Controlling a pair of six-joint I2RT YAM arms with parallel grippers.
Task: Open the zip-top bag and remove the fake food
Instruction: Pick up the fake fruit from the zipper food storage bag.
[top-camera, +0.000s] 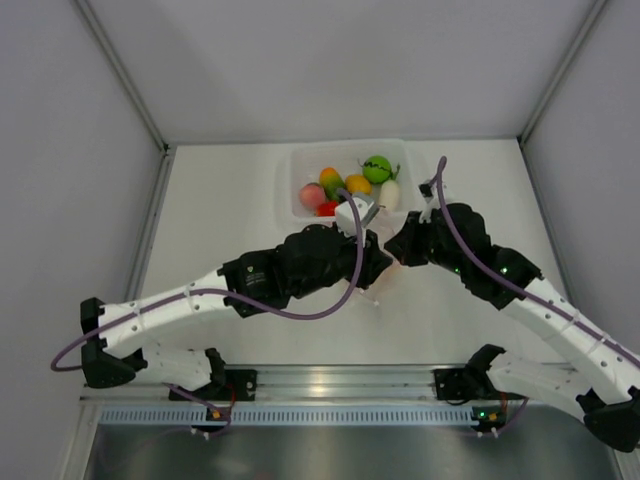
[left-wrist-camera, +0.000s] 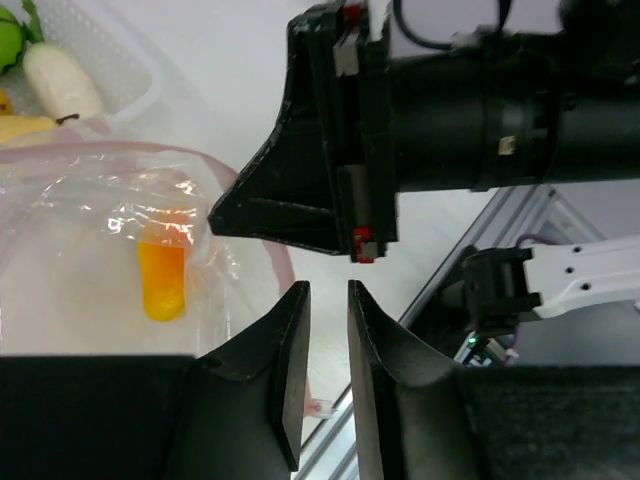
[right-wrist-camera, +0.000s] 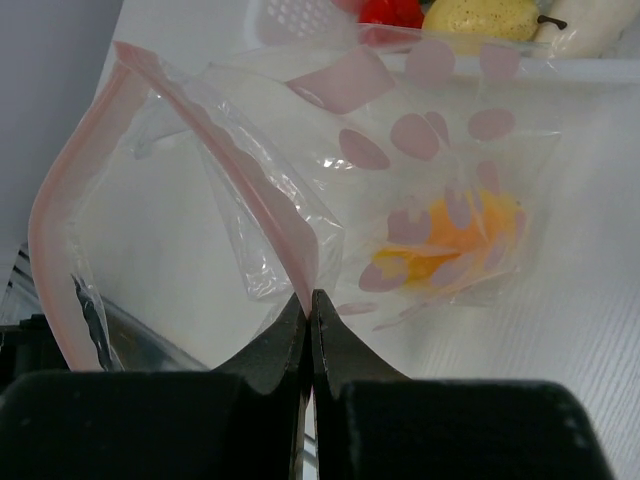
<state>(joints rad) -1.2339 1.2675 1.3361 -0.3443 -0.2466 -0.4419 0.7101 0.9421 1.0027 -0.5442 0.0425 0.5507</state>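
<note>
The zip-top bag (right-wrist-camera: 430, 170) hangs from my right gripper, clear with pink dots, its pink zip strip (right-wrist-camera: 230, 170) pulled up into an open loop. My right gripper (right-wrist-camera: 310, 297) is shut on that strip. An orange piece of fake food (right-wrist-camera: 450, 240) lies inside the bag (left-wrist-camera: 90, 230) and shows in the left wrist view too (left-wrist-camera: 162, 280). My left gripper (left-wrist-camera: 328, 290) hovers just beside the bag's mouth, its jaws a narrow gap apart with nothing between them. From above, both wrists meet over the bag and hide it.
A rigid clear tub (top-camera: 290, 190) stands at the back, just behind the bag. In it are more fake food pieces (top-camera: 345, 185), among them a green one (top-camera: 377, 168) and a white one (left-wrist-camera: 60, 80). The right wrist body (left-wrist-camera: 470, 100) hangs close above my left fingers.
</note>
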